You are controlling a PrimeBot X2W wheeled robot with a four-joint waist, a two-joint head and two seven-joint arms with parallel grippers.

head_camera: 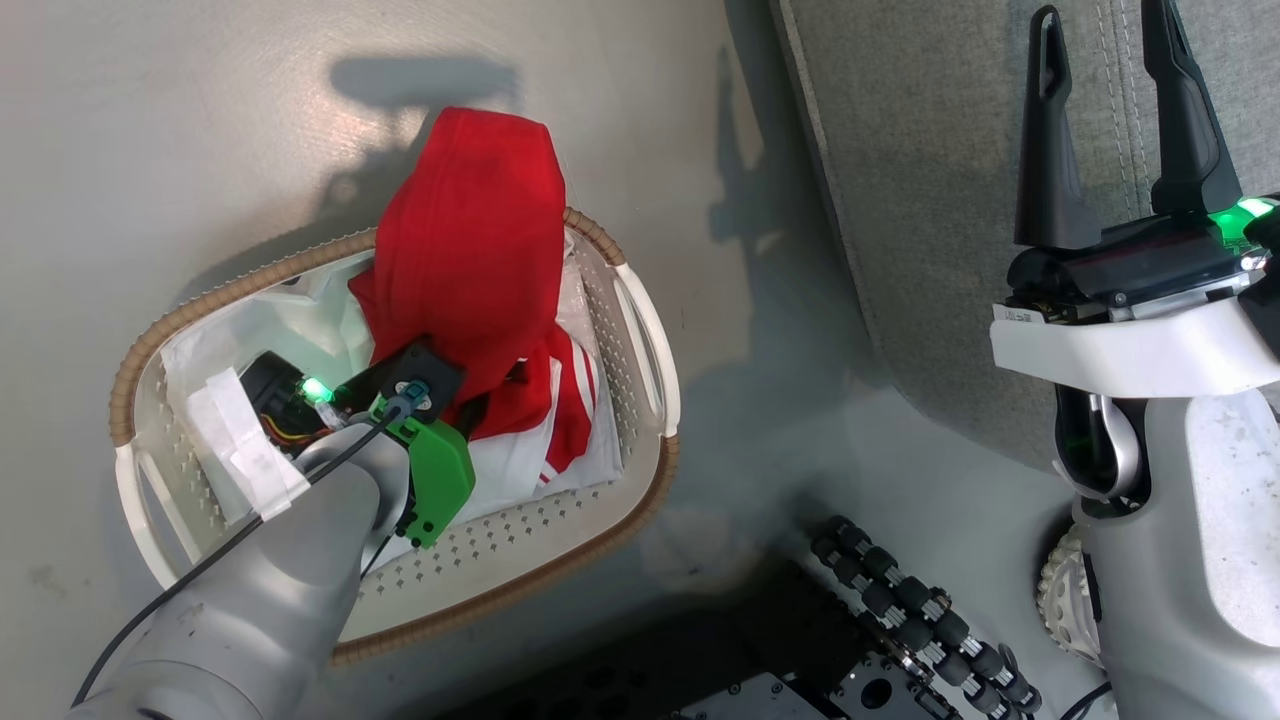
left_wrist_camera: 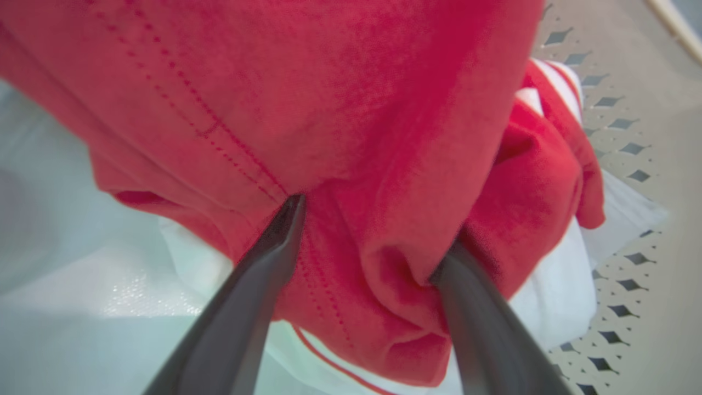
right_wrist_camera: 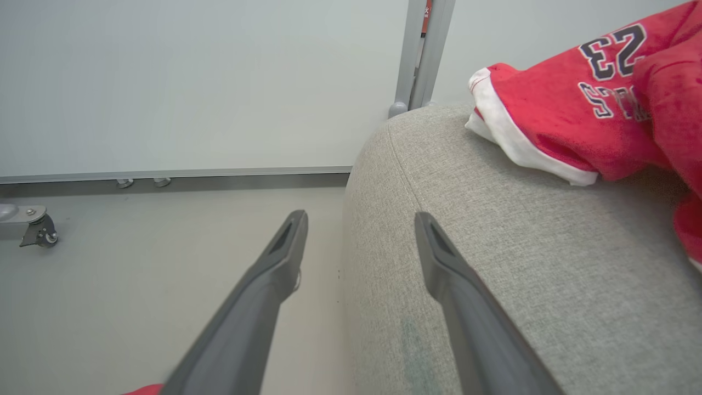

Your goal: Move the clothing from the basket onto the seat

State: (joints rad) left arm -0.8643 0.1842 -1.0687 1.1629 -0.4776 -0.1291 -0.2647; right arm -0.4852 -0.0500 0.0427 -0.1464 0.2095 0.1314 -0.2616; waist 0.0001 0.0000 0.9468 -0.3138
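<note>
A red garment (head_camera: 470,230) rises in a tall heap out of the cream basket (head_camera: 645,340) on the floor, with red-and-white striped cloth (head_camera: 570,400) under it. My left gripper (left_wrist_camera: 367,236) is down in the basket, open. Both its fingertips are buried in folds of the red fabric (left_wrist_camera: 329,109), which bulges between them. The white liner (left_wrist_camera: 82,307) lies below. My right gripper (head_camera: 1100,30) stands open and bare over the edge of the grey seat (head_camera: 930,200). A second red garment (right_wrist_camera: 576,109) with white trim and the number 23 lies on the seat (right_wrist_camera: 493,247).
The basket stands on grey floor to the left of the seat. My base, with its black rollers (head_camera: 920,620), is at the bottom. A metal post (right_wrist_camera: 422,55) and a caster (right_wrist_camera: 38,233) stand by the wall beyond the seat's corner.
</note>
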